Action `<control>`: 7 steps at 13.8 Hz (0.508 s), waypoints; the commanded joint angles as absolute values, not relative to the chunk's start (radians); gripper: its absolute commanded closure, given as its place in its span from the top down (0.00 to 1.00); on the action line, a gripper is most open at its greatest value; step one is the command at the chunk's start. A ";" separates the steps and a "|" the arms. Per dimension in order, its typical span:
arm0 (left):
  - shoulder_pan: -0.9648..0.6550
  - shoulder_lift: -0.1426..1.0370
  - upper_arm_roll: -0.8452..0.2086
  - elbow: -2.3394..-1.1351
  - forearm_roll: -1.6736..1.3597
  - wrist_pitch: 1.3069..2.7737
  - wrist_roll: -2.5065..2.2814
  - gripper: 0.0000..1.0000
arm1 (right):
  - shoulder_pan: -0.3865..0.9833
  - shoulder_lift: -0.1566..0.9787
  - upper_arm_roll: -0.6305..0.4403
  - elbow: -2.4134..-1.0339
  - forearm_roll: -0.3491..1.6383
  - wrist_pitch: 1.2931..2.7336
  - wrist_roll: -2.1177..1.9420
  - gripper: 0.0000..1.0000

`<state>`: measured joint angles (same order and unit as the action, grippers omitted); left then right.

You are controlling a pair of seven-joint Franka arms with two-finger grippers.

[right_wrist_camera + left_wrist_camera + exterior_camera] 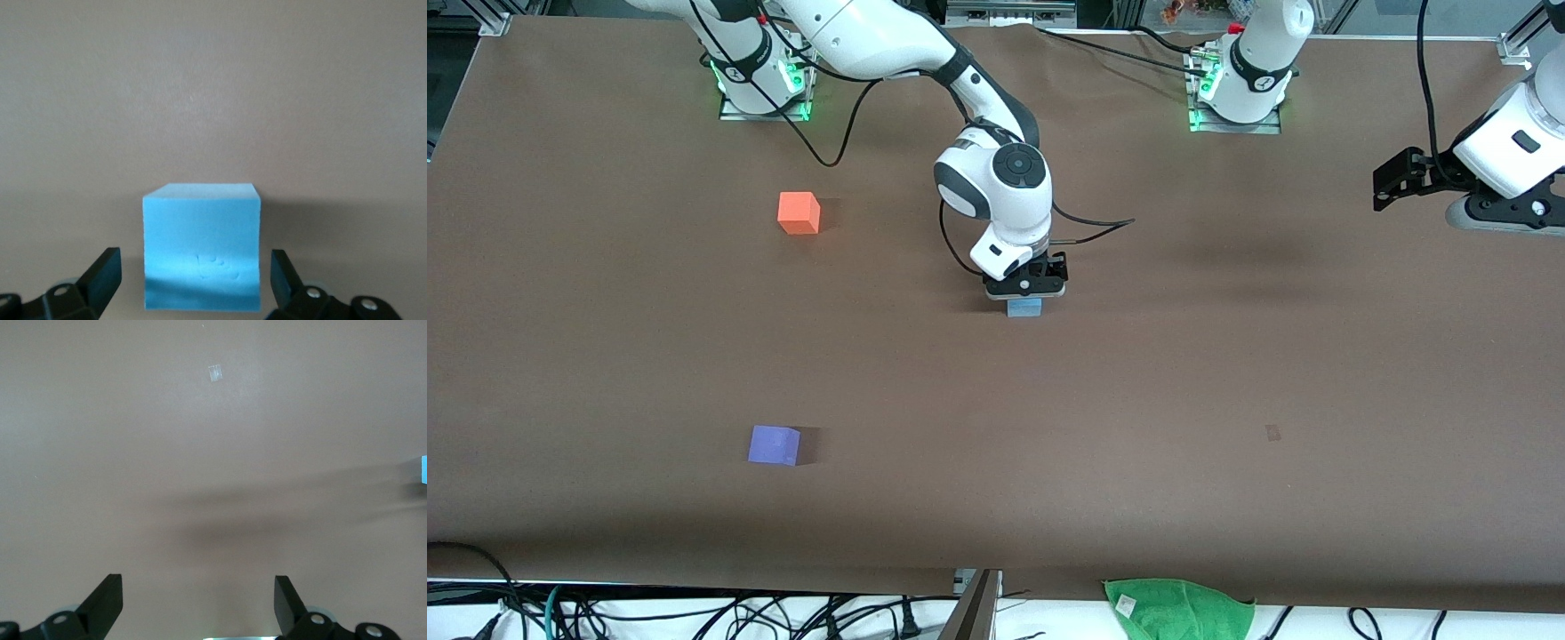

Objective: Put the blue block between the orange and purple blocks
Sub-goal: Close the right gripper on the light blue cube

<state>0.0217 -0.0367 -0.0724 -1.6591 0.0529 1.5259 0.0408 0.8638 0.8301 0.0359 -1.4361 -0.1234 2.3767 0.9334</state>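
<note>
— Brown table (1227, 373): what lies around?
— Orange block (799, 212) and purple block (774, 444) sit well apart toward the right arm's end; a green cloth (1183, 606) at the edge.
— And the blue block (1024, 308)?
— Mid-table, between the right gripper (1024, 298)'s spread fingers, untouched. The left gripper (1392, 187) waits, fingers apart.

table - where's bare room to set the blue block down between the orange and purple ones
The brown table lies bare between the orange block and the purple block; nothing stands in that gap. The only crowded spot is mid-table, where the open right gripper straddles the blue block. The open left gripper waits over its own end.
</note>
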 commanded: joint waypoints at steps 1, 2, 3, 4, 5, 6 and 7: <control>0.020 -0.054 -0.069 -1.674 0.040 1.522 0.032 1.00 | 0.870 0.854 0.026 -1.405 -0.143 2.379 0.951 0.86; 0.020 -0.054 -0.069 -1.674 0.040 1.522 0.032 1.00 | 0.867 0.854 0.026 -1.405 -0.143 2.379 0.950 0.75; 0.021 -0.054 -0.069 -1.674 0.040 1.522 0.034 1.00 | 0.861 0.854 0.026 -1.405 -0.141 2.379 0.940 0.64; 0.021 -0.054 -0.069 -1.674 0.040 1.520 0.035 1.00 | 0.851 0.850 0.025 -1.402 -0.141 2.379 0.930 0.57; 0.021 -0.054 -0.069 -1.674 0.040 1.519 0.035 1.00 | 0.836 0.842 0.025 -1.402 -0.140 2.378 0.924 0.53; 0.021 -0.054 -0.069 -1.674 0.040 1.516 0.032 1.00 | 0.815 0.828 0.025 -1.401 -0.137 2.375 0.919 0.49; 0.021 -0.054 -0.069 -1.672 0.040 1.516 0.032 1.00 | 0.792 0.815 0.026 -1.401 -0.132 2.369 0.895 0.46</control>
<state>0.0219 -0.0367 -0.0714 -1.6591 0.0529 1.5238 0.0407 0.8371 0.8396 0.0163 -1.4101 -0.1238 2.3799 0.9264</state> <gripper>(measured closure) 0.000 0.383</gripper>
